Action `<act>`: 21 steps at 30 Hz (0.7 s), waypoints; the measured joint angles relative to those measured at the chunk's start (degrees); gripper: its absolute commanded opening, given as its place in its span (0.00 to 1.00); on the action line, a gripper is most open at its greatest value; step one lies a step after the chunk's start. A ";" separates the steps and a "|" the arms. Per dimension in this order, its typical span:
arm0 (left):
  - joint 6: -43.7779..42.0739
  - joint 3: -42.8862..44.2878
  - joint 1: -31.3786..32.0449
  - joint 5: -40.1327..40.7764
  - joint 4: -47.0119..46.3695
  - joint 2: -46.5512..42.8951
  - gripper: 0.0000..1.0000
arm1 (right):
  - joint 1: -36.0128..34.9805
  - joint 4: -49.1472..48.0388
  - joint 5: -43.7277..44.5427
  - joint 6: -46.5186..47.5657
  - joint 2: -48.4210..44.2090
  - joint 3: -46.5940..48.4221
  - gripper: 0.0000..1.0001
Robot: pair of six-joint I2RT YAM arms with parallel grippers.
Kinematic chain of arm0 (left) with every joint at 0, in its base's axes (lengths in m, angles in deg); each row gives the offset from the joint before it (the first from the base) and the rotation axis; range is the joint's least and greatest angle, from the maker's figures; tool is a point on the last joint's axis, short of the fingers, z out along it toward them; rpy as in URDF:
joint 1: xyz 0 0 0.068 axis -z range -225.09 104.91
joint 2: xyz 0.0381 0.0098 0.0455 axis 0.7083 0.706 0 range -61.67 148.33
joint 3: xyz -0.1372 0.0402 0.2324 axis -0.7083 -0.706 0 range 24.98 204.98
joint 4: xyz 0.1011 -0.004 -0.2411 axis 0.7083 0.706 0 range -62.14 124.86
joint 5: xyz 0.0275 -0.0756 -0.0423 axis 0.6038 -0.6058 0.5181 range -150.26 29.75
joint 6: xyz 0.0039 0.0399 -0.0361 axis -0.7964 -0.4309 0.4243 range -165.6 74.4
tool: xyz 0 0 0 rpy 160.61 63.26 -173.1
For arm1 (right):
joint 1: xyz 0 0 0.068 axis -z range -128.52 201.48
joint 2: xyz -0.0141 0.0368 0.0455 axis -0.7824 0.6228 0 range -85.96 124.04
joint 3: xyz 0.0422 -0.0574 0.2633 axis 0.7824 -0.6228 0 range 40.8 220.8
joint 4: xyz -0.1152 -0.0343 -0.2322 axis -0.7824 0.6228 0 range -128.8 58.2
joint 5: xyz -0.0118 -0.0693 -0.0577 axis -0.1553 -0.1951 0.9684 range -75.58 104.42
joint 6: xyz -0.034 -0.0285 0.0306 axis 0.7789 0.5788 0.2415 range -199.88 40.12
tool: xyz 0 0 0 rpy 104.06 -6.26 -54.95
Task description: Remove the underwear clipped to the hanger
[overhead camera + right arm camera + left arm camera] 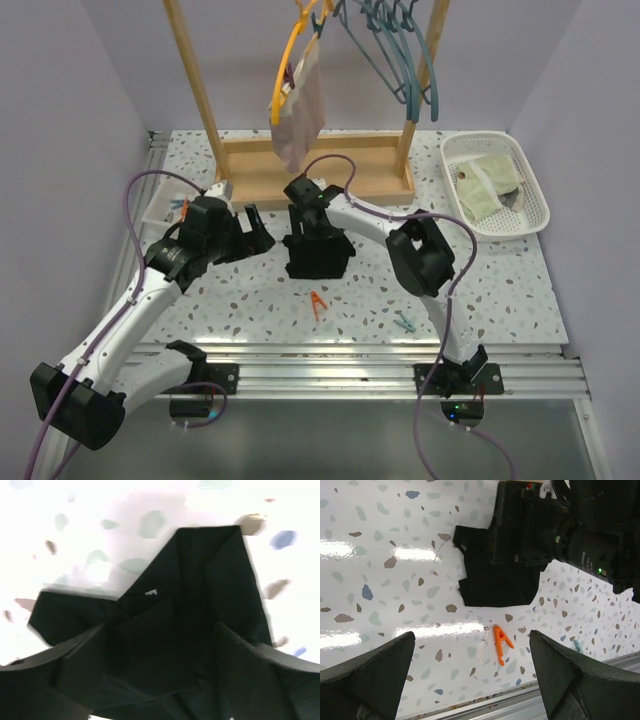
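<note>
Ok: black underwear (318,255) lies flat mid-surface (250,300), off hanger. Right gripper (159,650) directly over it, jaws wide, straddling bunched fold, nothing clamped yet. If picking up: pinch raised fold, not flat hem; lift straight. Pink underwear (303,110) clipped on yellow hanger (285,70), on rack (195,90) behind. Left gripper (470,640) wide, empty, just left of black piece; arms crowd each other there. Orange clip (318,303) near front, basket (535,190) far right. Side walls (60,150) tight, front rail (350,365) close.

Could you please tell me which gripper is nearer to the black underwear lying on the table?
Right. The right gripper is directly over the black underwear, its open fingers straddling the cloth; the left gripper hovers off to one side, apart from it.
</note>
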State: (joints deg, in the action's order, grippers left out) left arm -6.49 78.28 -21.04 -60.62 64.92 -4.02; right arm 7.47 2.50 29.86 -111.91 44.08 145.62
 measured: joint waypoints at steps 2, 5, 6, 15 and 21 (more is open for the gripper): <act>0.26 0.00 -0.02 0.59 0.46 -0.44 1.00 | 0.02 -0.70 1.51 -1.07 -1.88 -2.80 0.60; 0.26 0.00 -0.04 1.07 0.57 -0.85 1.00 | 0.09 -0.57 1.92 -1.70 -4.11 -6.43 0.23; 0.26 0.00 -0.04 1.14 0.57 -0.83 1.00 | 0.09 -0.35 2.03 -1.88 -4.57 -7.13 0.00; 0.07 0.02 -0.04 0.74 0.22 0.37 1.00 | 5.18 1.57 3.06 -3.58 -14.25 -18.03 0.00; -1.57 0.00 -0.31 -4.39 -2.25 3.08 1.00 | 30.05 1.86 3.87 -3.61 -30.21 -22.25 0.00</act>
State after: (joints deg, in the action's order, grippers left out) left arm -8.06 78.28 -21.35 -65.01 62.67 -0.94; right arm 37.53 4.36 33.73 -115.52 13.87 123.37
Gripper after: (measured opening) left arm 0.999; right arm 0.030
